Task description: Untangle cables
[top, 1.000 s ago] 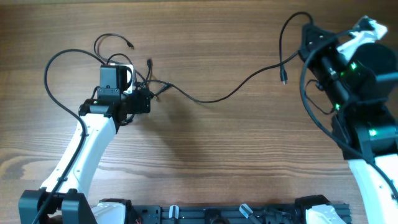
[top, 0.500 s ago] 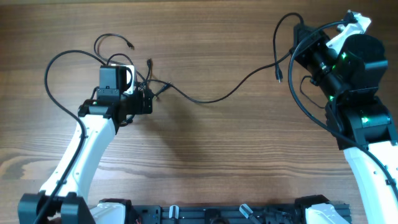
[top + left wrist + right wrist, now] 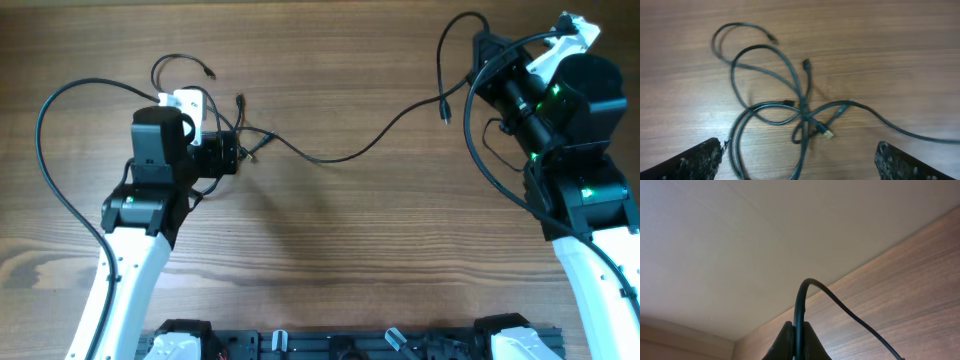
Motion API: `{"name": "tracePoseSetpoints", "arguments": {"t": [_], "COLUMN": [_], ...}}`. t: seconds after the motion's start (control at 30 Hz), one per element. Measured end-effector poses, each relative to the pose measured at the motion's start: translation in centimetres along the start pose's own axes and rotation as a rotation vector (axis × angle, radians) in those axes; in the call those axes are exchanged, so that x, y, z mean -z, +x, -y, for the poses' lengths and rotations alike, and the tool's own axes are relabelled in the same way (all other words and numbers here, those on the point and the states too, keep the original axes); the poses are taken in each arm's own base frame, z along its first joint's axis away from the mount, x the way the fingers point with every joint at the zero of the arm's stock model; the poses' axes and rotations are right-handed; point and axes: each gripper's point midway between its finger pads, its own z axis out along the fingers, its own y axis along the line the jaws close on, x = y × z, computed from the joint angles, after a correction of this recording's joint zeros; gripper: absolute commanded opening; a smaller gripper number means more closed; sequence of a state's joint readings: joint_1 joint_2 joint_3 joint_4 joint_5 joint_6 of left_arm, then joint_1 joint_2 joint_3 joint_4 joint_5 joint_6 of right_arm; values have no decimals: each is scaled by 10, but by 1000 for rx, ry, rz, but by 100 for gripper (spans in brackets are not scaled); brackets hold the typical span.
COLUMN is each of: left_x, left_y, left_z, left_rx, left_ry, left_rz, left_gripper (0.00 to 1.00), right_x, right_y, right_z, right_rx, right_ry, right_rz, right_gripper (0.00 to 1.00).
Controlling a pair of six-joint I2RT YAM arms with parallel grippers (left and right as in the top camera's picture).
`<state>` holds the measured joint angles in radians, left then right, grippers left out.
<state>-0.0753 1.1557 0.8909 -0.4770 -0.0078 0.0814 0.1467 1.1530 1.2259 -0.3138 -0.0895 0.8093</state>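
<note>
cables [image 3: 802, 111] running off bottom edge, left hand [image 3: 799, 161] mostly cropped

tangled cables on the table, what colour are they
Black. The cables show clearest in the left wrist view.

Cables [image 3: 803, 111] black; table [image 3: 350, 250] brown wood-grain; fingers [image 3: 695, 162] black, speckled.
</note>
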Motion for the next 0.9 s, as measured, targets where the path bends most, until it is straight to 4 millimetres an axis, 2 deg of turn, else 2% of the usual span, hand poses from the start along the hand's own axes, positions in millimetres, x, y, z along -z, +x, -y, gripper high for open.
{"name": "tracePoseSetpoints", "arguments": {"t": [0.07,0.23,0.3,0.43,0.47,0.5,0.63,0.7,0.77,0.87,0.9], "left_x": [1,4,-3,-28,-38,-46,-84,-104,-117,-133,-136], "left_y": [0,0,8,34,38,41,49,61,71,89,92], "left_z": [14,66,82,106,108,109,99,90,82,65,60], "left_rx": [-52,-345,-481,-743,-793,-816,-881,-892,-893,-871,-866], "left_ry": [80,336,397,495,503,504,439,408,394,379,373], "left_rz": [4,52,49,12,12,5,-26,-74,-111,-179,-191], "left_gripper": [100,98,93,90,82,80,83,81,79,68,68], "right_x": [0,0,0,0,0,0,0,0,0,0,0], "right_y": [0,0,0,0,0,0,3,5,5,7,8], "right_z": [0,0,0,0,0,0,3,5,5,7,8], "right_rx": [0,0,0,0,-1,-1,-2,-3,-3,-4,-5], "right_ry": [0,0,0,0,1,1,12,21,22,30,33], "right_rz": [0,0,0,0,-1,-1,-12,-20,-22,-29,-32], "right_gripper": [4,4,4,4,4,4,4,4,4,4,5]}}
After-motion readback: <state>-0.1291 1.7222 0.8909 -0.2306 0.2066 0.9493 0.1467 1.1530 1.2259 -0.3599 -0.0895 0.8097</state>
